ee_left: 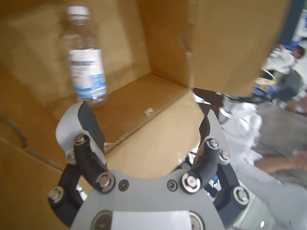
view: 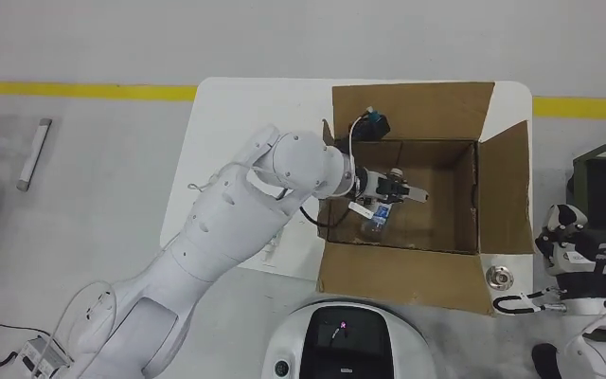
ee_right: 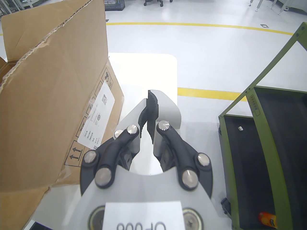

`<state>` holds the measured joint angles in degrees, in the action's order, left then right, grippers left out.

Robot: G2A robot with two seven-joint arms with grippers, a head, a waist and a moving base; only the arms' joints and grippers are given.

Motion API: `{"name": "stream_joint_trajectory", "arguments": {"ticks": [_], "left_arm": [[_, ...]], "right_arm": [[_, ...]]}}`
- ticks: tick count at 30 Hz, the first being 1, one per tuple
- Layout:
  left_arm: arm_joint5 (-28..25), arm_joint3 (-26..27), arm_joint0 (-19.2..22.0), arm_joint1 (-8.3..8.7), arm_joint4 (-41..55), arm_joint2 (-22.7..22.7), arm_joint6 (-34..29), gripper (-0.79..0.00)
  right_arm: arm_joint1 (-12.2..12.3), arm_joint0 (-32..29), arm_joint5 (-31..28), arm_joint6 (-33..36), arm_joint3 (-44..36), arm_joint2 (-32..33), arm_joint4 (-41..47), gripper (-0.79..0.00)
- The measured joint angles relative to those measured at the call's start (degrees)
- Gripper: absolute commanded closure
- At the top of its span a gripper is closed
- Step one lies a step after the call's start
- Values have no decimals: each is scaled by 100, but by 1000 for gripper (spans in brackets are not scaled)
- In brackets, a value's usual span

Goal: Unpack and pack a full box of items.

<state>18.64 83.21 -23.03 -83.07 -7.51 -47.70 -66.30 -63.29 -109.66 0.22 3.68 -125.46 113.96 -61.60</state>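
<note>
The big brown cardboard box (view: 407, 277) stood open on the white, round-cornered counter (view: 237, 123), its flaps folded outward. Down inside it was a clear plastic bottle (ee_left: 84, 56) with a white cap and a white-and-blue label, low against the box wall on the robot's side, towards the left corner. From where I stood, I could not tell whether it lay flat on the box floor.

The left gripper (ee_left: 144, 113) was over the open box, above the bottle, with its black-padded fingers (ee_left: 88, 118) spread wide. They held nothing, and the bottle was clear of them.

The right gripper (ee_right: 150, 107) hung outside the box, by its right wall and above the counter's edge, with its fingers pressed together on nothing. An olive-green framed cart with a black lining (ee_right: 239, 159) stood on the floor near it. A yellow line (view: 95, 90) ran across the floor beyond the counter.
</note>
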Motion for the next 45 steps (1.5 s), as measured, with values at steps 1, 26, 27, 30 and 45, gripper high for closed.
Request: {"name": "stream_joint_trajectory", "arguments": {"ticks": [1, 26, 27, 30, 45], "left_arm": [[-54, 100, -41, 31, 2, -108, -15, -785], [130, 2443, -1063, 936, -1703, -2080, -1805, -785], [53, 2487, -1128, 985, -1678, -2159, -1882, -785], [-64, 2544, -1267, 1113, -1813, -2342, -1999, -785], [-234, 2777, -1841, 1547, -2272, -2887, -2170, -785]], "right_arm": [[0, 0, 0, 0, 0, 0, 0, 0], [0, 0, 0, 0, 0, 0, 0, 0], [0, 0, 0, 0, 0, 0, 0, 0], [0, 0, 0, 0, 0, 0, 0, 0], [0, 0, 0, 0, 0, 0, 0, 0]]}}
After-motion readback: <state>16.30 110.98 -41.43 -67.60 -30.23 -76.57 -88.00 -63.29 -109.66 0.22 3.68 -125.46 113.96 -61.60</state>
